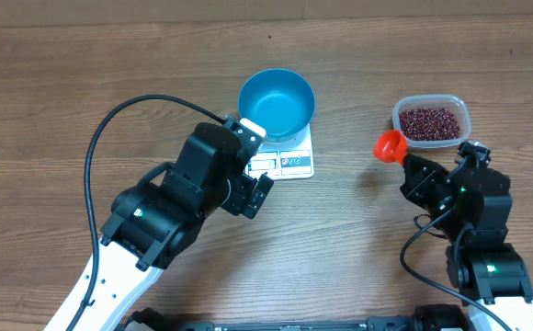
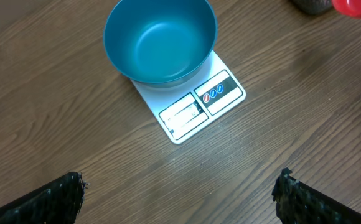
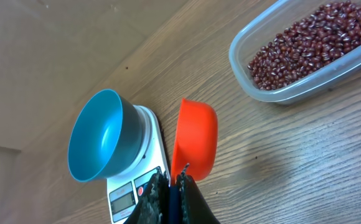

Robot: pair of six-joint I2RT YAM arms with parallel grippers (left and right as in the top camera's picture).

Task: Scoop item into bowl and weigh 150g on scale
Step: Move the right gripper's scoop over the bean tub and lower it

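On the table [image 1: 55, 101], we are seeing the blue bowl [image 1: 277, 104] sitting on the white scale [image 1: 291, 164], its print too small to read, the left pincer [image 2: 179, 180] gaping wide, while the right wrist view is showing the right pincer [image 3: 172, 182] clamping an orange scoop [image 3: 196, 140] near beans [image 3: 305, 43] in a clear tub [image 3: 280, 96].

The overhead camera looks straight down on the whole table [image 1: 46, 83] from high up. The left wrist camera sits nearer, tilted down toward the bowl [image 2: 160, 40] and scale [image 2: 196, 102] at twelve o'clock. The right wrist camera (lowest, most slanted) sees both at eight o'clock, past its scoop [image 3: 196, 140], with the tub [image 3: 274, 94] at two o'clock.
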